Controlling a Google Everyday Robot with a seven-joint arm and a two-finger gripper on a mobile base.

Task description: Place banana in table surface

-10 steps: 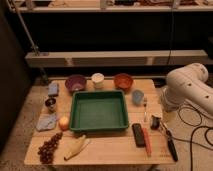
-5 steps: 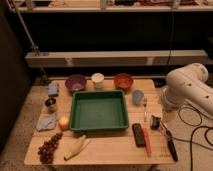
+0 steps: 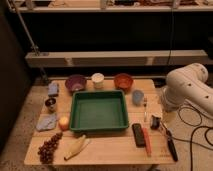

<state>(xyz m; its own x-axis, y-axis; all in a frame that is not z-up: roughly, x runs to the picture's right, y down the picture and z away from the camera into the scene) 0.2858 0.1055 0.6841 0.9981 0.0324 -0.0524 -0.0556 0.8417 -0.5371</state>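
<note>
The banana (image 3: 76, 147), pale yellow and tapered, lies flat on the table surface (image 3: 112, 149) near its front left, just in front of the green tray. My gripper (image 3: 156, 121) hangs well above the table's right edge under the white arm (image 3: 187, 90), far to the right of the banana. It is open and holds nothing.
The green tray (image 3: 98, 129) fills the middle. Dark grapes (image 3: 49, 147), a round yellow-orange fruit (image 3: 63, 123) and a blue cloth (image 3: 46, 121) lie at the left. Along the back stand a purple bowl (image 3: 75, 82), white cup (image 3: 98, 80) and orange bowl (image 3: 123, 81). Utensils (image 3: 147, 141) lie at the right.
</note>
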